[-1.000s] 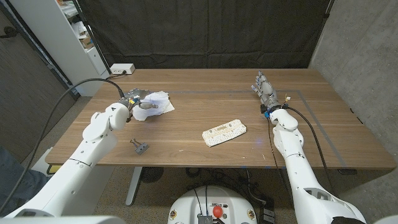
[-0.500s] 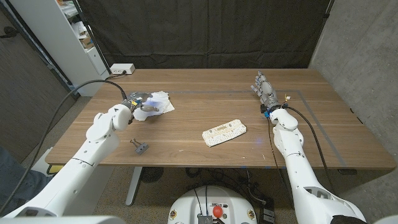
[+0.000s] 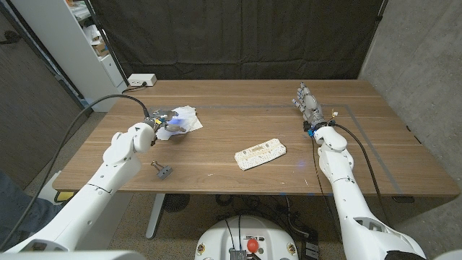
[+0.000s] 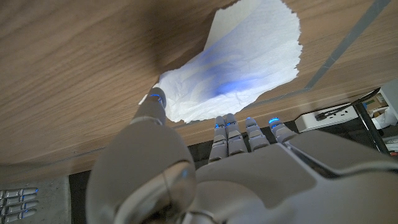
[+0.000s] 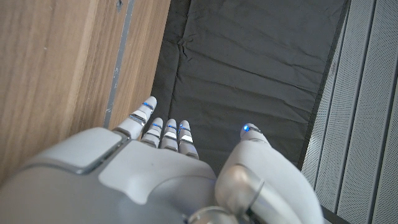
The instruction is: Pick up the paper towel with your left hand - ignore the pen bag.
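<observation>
The white paper towel (image 3: 185, 119) lies crumpled at the table's back left, and my left hand (image 3: 162, 124) is at its left edge. In the left wrist view the towel (image 4: 249, 59) glows blue from the fingertip lights. My thumb (image 4: 153, 101) presses its bunched corner and my fingers are spread away from the thumb, so the hand does not pinch it. A shadow under the towel's far side shows that side raised off the wood. My right hand (image 3: 307, 103) stands on edge at the back right with its fingers straight and apart (image 5: 163, 134), holding nothing.
The cream pen bag (image 3: 260, 153) lies at the table's middle. A small grey clip-like object (image 3: 162, 170) sits near the front left edge. A white power strip (image 3: 141, 80) rests at the back left corner. A dark curtain hangs behind the table.
My left hand has come down slightly toward the table, and the towel looks much the same. The right hand has stayed still.
</observation>
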{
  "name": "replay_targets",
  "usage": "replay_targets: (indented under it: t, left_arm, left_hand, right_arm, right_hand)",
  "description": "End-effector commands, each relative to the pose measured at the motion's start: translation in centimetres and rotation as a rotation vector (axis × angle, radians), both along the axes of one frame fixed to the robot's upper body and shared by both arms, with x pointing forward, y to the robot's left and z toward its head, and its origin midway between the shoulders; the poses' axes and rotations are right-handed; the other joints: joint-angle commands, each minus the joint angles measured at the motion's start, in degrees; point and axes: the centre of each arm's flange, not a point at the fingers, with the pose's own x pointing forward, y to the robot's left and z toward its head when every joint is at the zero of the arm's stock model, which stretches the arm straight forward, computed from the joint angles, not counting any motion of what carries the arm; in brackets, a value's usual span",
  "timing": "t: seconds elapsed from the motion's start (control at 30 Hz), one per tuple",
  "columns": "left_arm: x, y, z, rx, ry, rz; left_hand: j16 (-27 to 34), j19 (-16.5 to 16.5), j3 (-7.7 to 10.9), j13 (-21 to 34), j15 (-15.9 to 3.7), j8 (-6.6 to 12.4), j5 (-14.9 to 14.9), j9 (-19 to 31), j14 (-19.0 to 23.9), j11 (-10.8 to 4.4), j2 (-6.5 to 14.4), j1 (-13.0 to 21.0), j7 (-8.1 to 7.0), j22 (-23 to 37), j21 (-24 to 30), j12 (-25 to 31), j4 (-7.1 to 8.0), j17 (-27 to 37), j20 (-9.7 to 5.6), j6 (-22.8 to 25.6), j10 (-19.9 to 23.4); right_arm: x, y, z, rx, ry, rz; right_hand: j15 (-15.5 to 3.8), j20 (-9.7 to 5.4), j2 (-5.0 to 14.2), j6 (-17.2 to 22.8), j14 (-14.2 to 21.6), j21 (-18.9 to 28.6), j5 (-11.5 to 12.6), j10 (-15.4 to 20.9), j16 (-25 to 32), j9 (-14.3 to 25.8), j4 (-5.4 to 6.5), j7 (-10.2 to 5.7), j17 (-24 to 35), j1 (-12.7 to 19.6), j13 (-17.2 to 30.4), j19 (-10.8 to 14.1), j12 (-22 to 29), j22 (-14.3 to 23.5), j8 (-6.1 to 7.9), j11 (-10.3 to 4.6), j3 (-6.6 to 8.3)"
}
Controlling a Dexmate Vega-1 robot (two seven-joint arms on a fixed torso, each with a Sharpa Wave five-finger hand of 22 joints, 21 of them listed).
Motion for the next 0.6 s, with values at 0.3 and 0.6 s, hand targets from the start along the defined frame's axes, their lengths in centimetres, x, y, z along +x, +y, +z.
replay_targets:
  t: [0.3, 0.6]
  left_arm:
    - [0.22, -0.23, -1.04, -0.016, 0.023, 0.004]
    - [0.37, -0.17, -1.54, -0.024, 0.035, 0.012]
  left_hand:
    - [-0.2, 0.0, -0.11, 0.3, -0.02, 0.01, 0.4, 0.3, 0.1, -0.12, 0.0, 0.7, 0.00, 0.2, 0.0, 0.1, 0.23, 0.1, 0.29, 0.7, 0.6]
    - [-0.2, 0.0, -0.23, 0.3, 0.05, 0.01, 0.4, 0.3, 0.3, -0.26, 0.0, 0.7, 0.01, 0.2, 0.0, 0.1, 0.34, 0.1, 0.30, 1.3, 0.9]
  right_arm:
    - [-0.05, -0.04, -0.41, -0.001, 0.010, 0.003]
    - [0.15, 0.02, -0.59, -0.001, 0.017, 0.005]
  right_hand:
    - [0.18, 0.34, 0.41, 0.6, 0.3, 0.1, -0.2, 0.2, 0.5, 0.1, -0.03, 0.07, 0.1, -0.1, 0.1, 0.0, -0.1, 0.3, 0.11, 0.28, -0.04]
    - [0.21, 0.37, 0.45, 0.6, 0.3, 0.1, -0.2, 0.1, 0.5, 0.1, -0.08, 0.06, 0.1, -0.1, 0.1, 0.0, -0.1, 0.3, 0.11, 0.27, -0.10]
